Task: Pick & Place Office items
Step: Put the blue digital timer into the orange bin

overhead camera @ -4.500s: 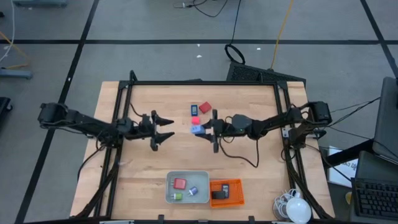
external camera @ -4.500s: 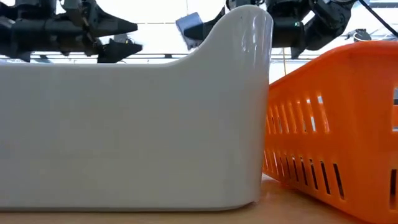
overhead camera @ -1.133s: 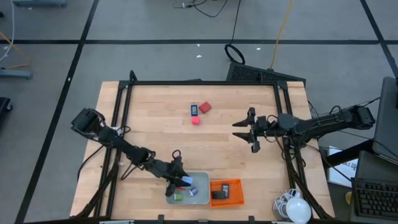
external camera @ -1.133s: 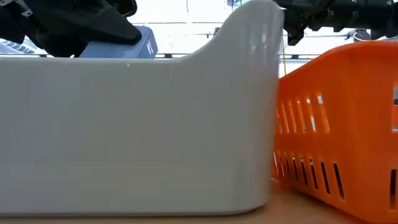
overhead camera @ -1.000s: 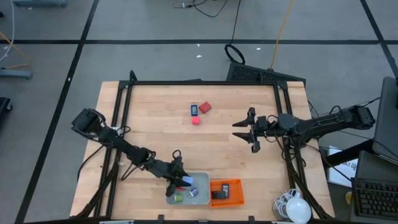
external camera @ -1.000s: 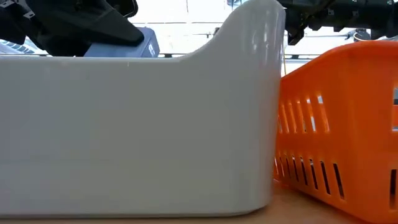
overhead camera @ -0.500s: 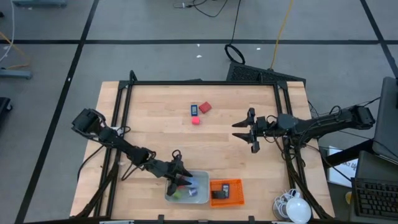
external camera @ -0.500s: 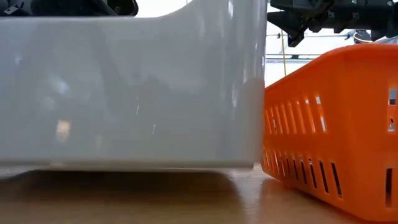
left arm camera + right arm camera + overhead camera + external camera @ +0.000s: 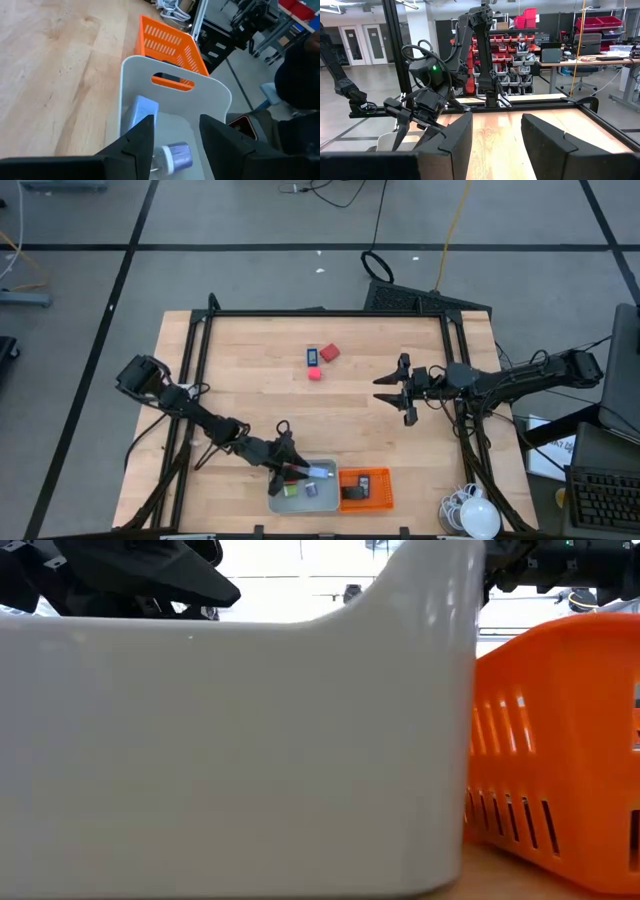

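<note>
- The left claw (image 9: 172, 137) is seen over the grey tray (image 9: 216, 90), fingers parted, holding nothing; a blue block (image 9: 141, 112) lies inside.
- A straight lift is advised, clear of the tray wall.
- The right claw (image 9: 404, 392) hangs parted and empty; red and pink blocks (image 9: 316, 374) remain on the surface (image 9: 250, 360).

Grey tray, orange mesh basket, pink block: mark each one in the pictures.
Grey tray (image 9: 172, 72): left wrist view, on its far wall above the handle slot.
Orange mesh basket (image 9: 375, 492): high view, on its right side.
Pink block (image 9: 315, 374): high view, on its top face, mid-table.
</note>
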You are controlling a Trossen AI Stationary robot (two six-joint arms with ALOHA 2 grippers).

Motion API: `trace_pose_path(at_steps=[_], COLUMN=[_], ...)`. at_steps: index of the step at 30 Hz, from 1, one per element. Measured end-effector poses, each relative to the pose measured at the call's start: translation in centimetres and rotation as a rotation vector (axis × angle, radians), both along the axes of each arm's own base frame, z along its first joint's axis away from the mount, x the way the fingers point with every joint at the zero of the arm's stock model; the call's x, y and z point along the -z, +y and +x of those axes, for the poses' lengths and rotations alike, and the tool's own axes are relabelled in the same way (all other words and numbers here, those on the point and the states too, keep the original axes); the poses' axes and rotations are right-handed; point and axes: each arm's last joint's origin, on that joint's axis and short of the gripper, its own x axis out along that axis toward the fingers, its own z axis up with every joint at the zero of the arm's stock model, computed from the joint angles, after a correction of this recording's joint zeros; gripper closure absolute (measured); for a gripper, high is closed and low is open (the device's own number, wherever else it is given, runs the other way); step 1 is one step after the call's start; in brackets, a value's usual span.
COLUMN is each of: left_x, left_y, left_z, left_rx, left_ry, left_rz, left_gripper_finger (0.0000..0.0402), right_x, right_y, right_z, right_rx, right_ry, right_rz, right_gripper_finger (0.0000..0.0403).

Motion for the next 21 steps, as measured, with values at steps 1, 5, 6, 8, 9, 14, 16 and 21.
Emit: trace_pose_path(at_steps=[1,5,6,8,9,14,16,21], left_x=[0.0,0.0,0.0,0.0,-0.1,-0.9,-1.6,-3.6], left_y=[0.0,0.1,0.1,0.1,0.1,0.3,0.5,1.5], left_z=[0.0,0.0,0.0,0.0,0.0,-0.2,-0.3,-0.7], left_rx=[0.004,0.022,0.025,0.031,0.034,0.038,0.041,0.036], left_ry=[-0.003,-0.025,-0.029,-0.037,-0.041,-0.051,-0.070,-0.115], left_rz=[0.009,0.065,0.075,0.092,0.097,0.101,0.107,0.164], left_gripper_finger=[0.0247,0.0257,0.0259,0.0264,0.0267,0.0278,0.0283,0.0293], right_x=[0.0,0.0,0.0,0.0,0.0,0.0,0.0,0.0], right_y=[0.0,0.0,0.0,0.0,0.0,0.0,0.0,0.0], right_z=[0.0,0.0,0.0,0.0,0.0,0.0,0.0,0.0], right_rx=[0.000,0.000,0.000,0.000,0.000,0.000,0.000,0.000], right_ry=[0.000,0.000,0.000,0.000,0.000,0.000,0.000,0.000], right_rz=[0.000,0.000,0.000,0.000,0.000,0.000,0.000,0.000], right_gripper_finger=[0.0246,0.0246,0.0246,0.0245,0.0245,0.0245,0.0246,0.0246])
